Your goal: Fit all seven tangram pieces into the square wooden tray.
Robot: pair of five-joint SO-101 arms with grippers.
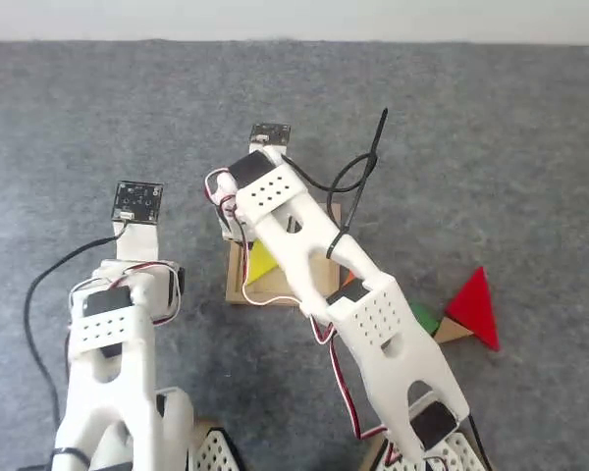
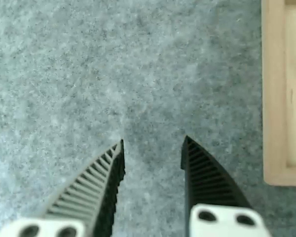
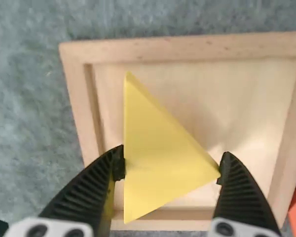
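Observation:
The square wooden tray [image 3: 74, 98] lies under my right gripper [image 3: 170, 165]. A yellow triangle [image 3: 153, 158] sits between the fingers, which touch its two edges; the gripper is shut on it. One corner of the triangle overlaps the tray's near rim. In the high view my right arm [image 1: 294, 226] stretches over the tray [image 1: 234, 285], with the yellow triangle [image 1: 260, 265] peeking out beneath it. My left gripper [image 2: 153, 143] is open over bare carpet, beside the tray's outer rim [image 2: 274, 98], holding nothing.
To the right of the tray lie a red triangle [image 1: 474, 306], a green piece [image 1: 424, 317] and a tan piece [image 1: 452, 332]. An orange piece [image 1: 348, 280] shows by the tray's right side. Grey carpet covers the table.

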